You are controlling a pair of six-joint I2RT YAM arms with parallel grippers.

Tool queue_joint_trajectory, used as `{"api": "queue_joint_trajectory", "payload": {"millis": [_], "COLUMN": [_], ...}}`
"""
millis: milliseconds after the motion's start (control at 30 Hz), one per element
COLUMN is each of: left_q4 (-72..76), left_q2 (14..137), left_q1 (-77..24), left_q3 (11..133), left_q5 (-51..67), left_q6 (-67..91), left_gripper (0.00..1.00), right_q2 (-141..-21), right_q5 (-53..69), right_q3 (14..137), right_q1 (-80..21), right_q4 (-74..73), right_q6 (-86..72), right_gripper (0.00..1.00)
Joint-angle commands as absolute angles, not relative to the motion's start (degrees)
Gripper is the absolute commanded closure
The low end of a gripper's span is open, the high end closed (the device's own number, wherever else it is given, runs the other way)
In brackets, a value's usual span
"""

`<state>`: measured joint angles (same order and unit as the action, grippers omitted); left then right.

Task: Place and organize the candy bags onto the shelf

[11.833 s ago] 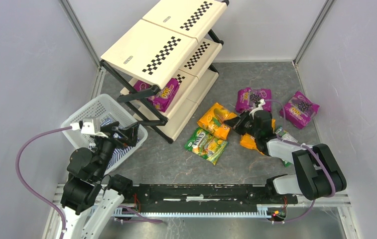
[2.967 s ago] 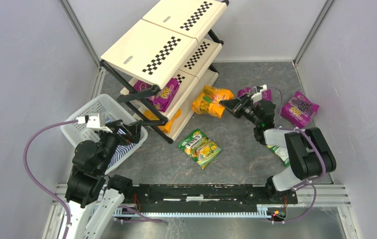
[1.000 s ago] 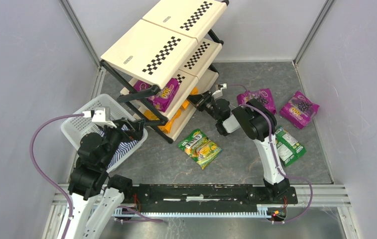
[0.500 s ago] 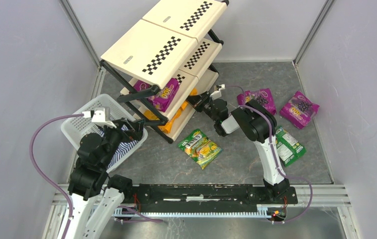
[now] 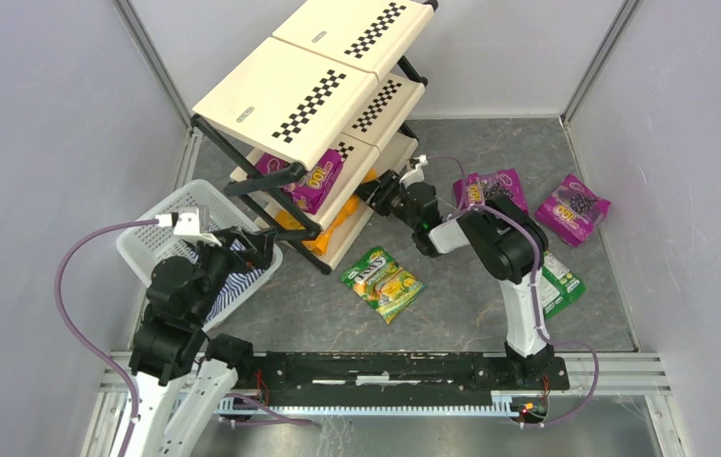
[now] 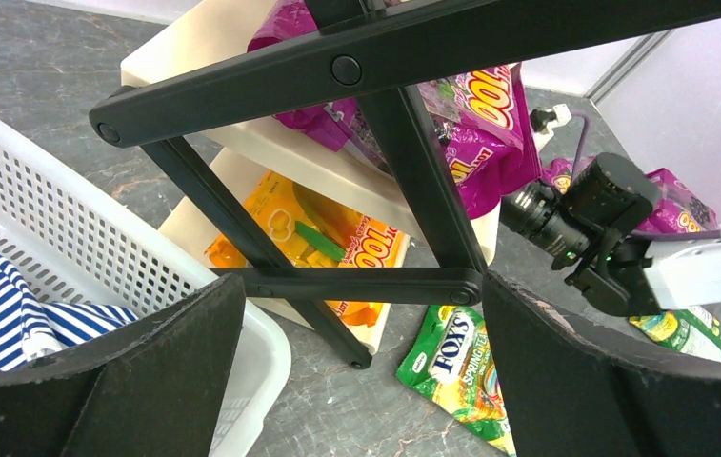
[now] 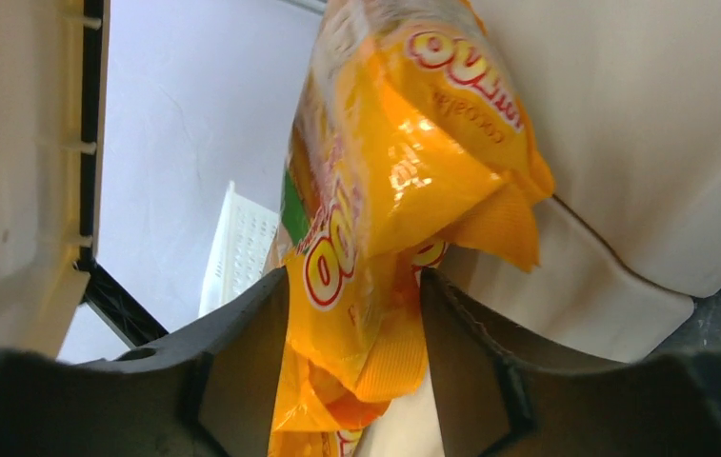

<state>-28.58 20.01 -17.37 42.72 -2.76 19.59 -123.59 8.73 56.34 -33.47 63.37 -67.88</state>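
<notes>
Newly parted around the orange candy bag (image 7: 385, 162) on the shelf (image 5: 290, 100), the right end effector (image 5: 378, 193) should back out straight, without dragging it.

orange candy bag (image 7: 385, 181) between dark fingers (image 7: 232, 367), cream shelf (image 7: 680, 143) behind

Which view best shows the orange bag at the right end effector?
Right wrist: the orange candy bag fills the picture between the right end effector's fingers, against the shelf. Top external shows only orange slivers under the tiers. Left wrist shows an orange bag on the lower tier, partly behind black bars; possibly another one.
</notes>
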Motion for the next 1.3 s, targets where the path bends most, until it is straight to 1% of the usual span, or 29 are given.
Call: {"api": "queue_joint_trajectory", "payload": {"millis": [0,167,267,400,500,667,767,833,1000,1067,1167,1267], "left_q4": [-26.78,-26.75,-26.78,-26.76,-26.8,-26.55,-26.55,-26.57,-26.48,-26.46,-26.41,-26.3], "left_q2": [19.08,18.2,17.57,16.96,16.13,14.72,14.21,13.88,13.8,13.71,13.43,13.1], "left_q1": [-17.04,-17.03,-17.05,-17.05,-17.05,-17.05,-16.96,-16.96,-16.96,-16.96,-16.96,-16.96], "left_q3": [42.98,42.98,42.95,42.98,42.92,42.86,42.72,42.73,42.72,42.71,42.72,42.63], "left_q5": [-2.19,-2.1,-2.15,-2.17,-2.03,-2.73,-2.82,-2.61,-1.45,-1.11,-0.93,-0.88], "left_q6": [16.22,16.22,16.17,16.27,16.17,16.26,16.26,16.26,16.11,16.09,16.12,16.04], "left_gripper": [0.0,0.0,0.0,0.0,0.0,0.0,0.0,0.0,0.0,0.0,0.0,0.0], "right_q2": [-115.85,-106.1,-98.98,-89.33,-81.5,-67.96,-63.15,-62.37,-64.95,-67.53,-73.82,-80.42], "right_q5": [12.84,16.4,16.05,16.95,12.47,6.11,-1.71,-3.41,-6.89,-8.54,-10.82,-16.68], "right_q3": [55.5,45.9,39.68,34.81,32.32,29.12,30.84,31.98,36.35,38.96,45.35,52.94], "right_q1": [-33.59,-31.89,-30.64,-28.67,-28.47,-26.45,-25.04,-22.56,-18.42,-18.44,-18.47,-19.64], "right_q4": [53.14,49.57,43.69,34.22,22.05,11.07,5.26,3.01,-0.69,-2.9,-7.26,-13.26], "right_q6": [-59.83,-53.64,-47.34,-36.78,-27.6,-19.88,-15.8,-15.6,-16.19,-14.99,-12.5,-9.55], "right_gripper": [0.37,0.28,0.22,0.22,0.2,0.14,0.06,0.04,0.06,0.08,0.13,0.14]}}
